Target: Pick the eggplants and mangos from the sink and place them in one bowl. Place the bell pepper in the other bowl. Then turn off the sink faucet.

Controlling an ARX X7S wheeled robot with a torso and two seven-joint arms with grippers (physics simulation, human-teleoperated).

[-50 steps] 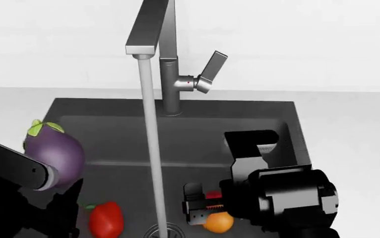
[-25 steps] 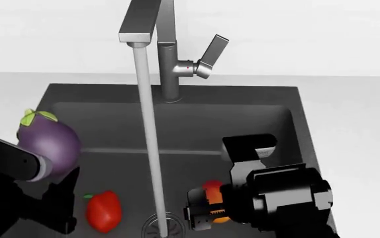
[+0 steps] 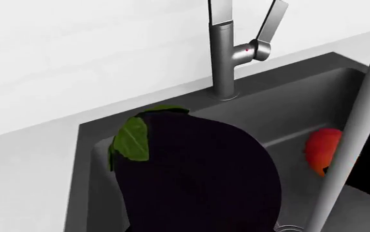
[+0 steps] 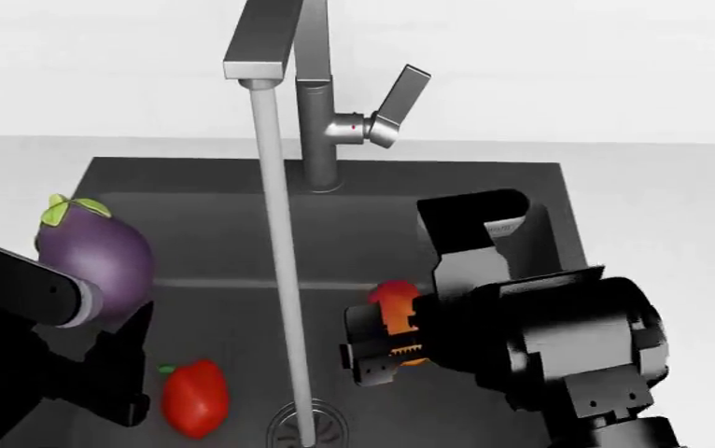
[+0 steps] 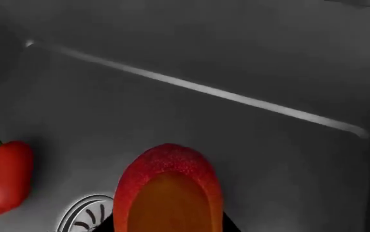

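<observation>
My left gripper (image 4: 89, 312) is shut on the purple eggplant (image 4: 93, 260), held up over the left side of the dark sink (image 4: 457, 191). In the left wrist view the eggplant (image 3: 198, 179) fills the foreground and hides the fingers. My right gripper (image 4: 376, 351) is shut on the orange-red mango (image 4: 394, 308), lifted off the sink floor right of the water stream. The mango (image 5: 168, 193) sits between the jaws in the right wrist view. The red bell pepper (image 4: 196, 398) lies on the sink floor at the left. The faucet (image 4: 317, 112) runs, its lever (image 4: 398, 105) slanted up. Both bowls are out of view.
A water stream (image 4: 280, 280) falls from the spout to the round steel drain (image 4: 304, 422), between the two grippers. White counter (image 4: 656, 215) surrounds the basin, with a white wall behind. The bell pepper (image 5: 1, 175) lies beside the drain (image 5: 85, 217).
My right gripper has risen with the mango off the sink floor. The left gripper and eggplant have shifted slightly left and up. The pepper has not moved.
</observation>
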